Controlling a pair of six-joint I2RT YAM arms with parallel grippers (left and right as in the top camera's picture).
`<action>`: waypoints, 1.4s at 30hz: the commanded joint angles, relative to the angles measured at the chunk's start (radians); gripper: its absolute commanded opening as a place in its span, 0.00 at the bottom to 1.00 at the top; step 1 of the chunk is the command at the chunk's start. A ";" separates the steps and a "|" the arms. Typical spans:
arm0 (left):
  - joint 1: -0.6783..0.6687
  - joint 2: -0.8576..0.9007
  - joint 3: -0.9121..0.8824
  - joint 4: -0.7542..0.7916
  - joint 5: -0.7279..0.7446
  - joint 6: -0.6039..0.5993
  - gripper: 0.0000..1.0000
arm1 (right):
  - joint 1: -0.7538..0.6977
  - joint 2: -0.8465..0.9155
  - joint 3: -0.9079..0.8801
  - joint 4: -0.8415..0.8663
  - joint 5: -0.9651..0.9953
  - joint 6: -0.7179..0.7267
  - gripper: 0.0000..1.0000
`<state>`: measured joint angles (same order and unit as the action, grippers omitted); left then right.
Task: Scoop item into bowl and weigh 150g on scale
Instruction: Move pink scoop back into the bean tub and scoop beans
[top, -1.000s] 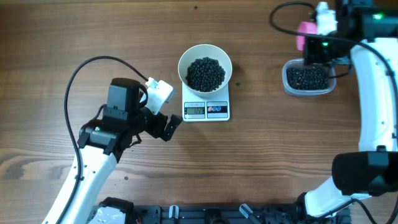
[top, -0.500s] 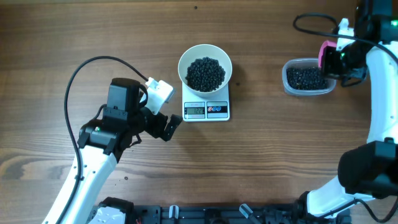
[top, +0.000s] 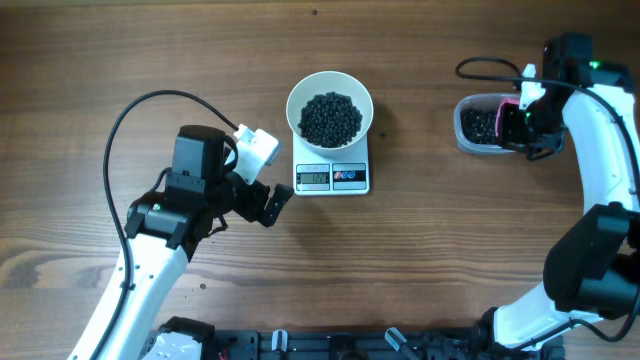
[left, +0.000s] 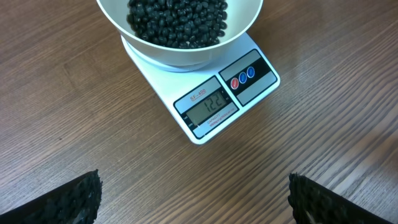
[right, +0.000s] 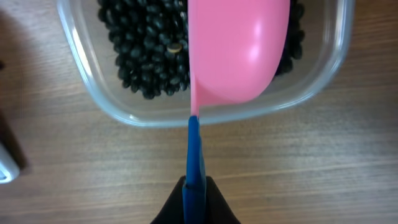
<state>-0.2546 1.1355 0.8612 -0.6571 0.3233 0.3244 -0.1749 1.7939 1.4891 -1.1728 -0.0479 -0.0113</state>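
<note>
The white bowl (top: 330, 110) holds a heap of black beans (top: 331, 118) and stands on the small white scale (top: 332, 178), whose display (left: 208, 106) is lit. In the left wrist view the bowl (left: 180, 53) fills the top edge. My left gripper (top: 262, 203) is held open above the table just left of the scale, its fingers (left: 74, 199) wide apart with nothing between them. My right gripper (top: 527, 122) is shut on the blue handle (right: 194, 155) of a pink scoop (right: 236, 50), which hangs tilted over the clear tub of beans (right: 149, 50).
The clear plastic tub (top: 492, 125) sits at the right of the table, well apart from the scale. A black cable (top: 130, 120) loops over the table behind the left arm. Bare wood lies between scale and tub.
My right arm has swung the pink scoop from behind the tub and lowered it over the beans. The left arm, bowl and scale have stayed put.
</note>
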 joint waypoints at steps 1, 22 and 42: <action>-0.003 0.008 -0.010 0.002 0.016 0.002 1.00 | 0.000 -0.015 -0.049 0.040 0.002 0.013 0.04; -0.003 0.008 -0.010 0.002 0.016 0.001 1.00 | 0.000 -0.010 -0.078 0.151 0.140 0.037 0.04; -0.003 0.008 -0.010 0.002 0.016 0.002 1.00 | 0.021 0.082 -0.078 0.140 0.035 -0.013 0.04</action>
<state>-0.2546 1.1355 0.8612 -0.6575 0.3237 0.3244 -0.1619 1.8355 1.4143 -1.0309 0.0597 0.0025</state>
